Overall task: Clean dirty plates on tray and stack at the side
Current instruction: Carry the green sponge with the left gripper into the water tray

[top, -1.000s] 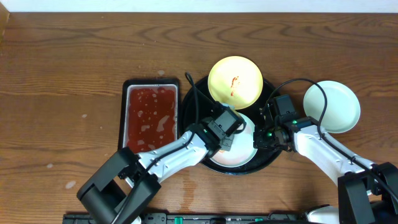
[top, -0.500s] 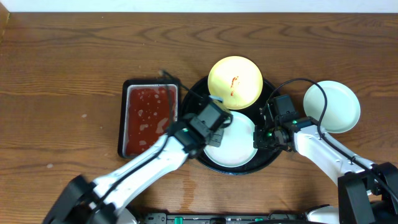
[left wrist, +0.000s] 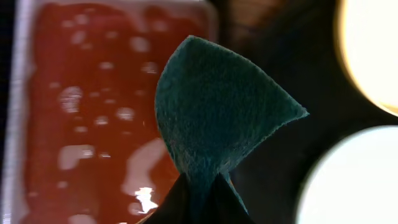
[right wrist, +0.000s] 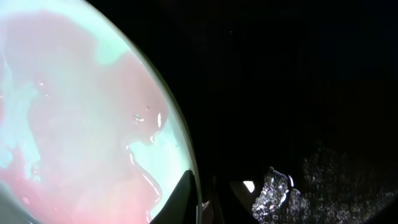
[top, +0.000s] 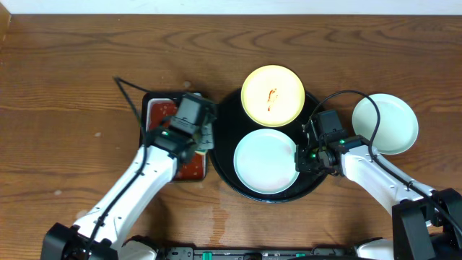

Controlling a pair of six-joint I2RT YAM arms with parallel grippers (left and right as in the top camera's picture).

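Green scouring pad (left wrist: 217, 118) sits pinched in the left gripper (left wrist: 200, 202), its arm stretched over the small rectangular tray (top: 146, 108) of red liquid. We note the right gripper (right wrist: 202, 199) low at the smeared mint plate (top: 266, 160)'s rim, fingers narrow; grip undeterminable. We count three plates: the smeared mint plate and a pale yellow plate (top: 273, 95) on the round glossy black tray (top: 224, 144), and a second mint plate (top: 385, 123) on the wooden table (top: 72, 72) beside it.

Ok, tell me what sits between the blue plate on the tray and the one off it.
The right gripper, right at the tray plate's edge; the overhead view shows it.
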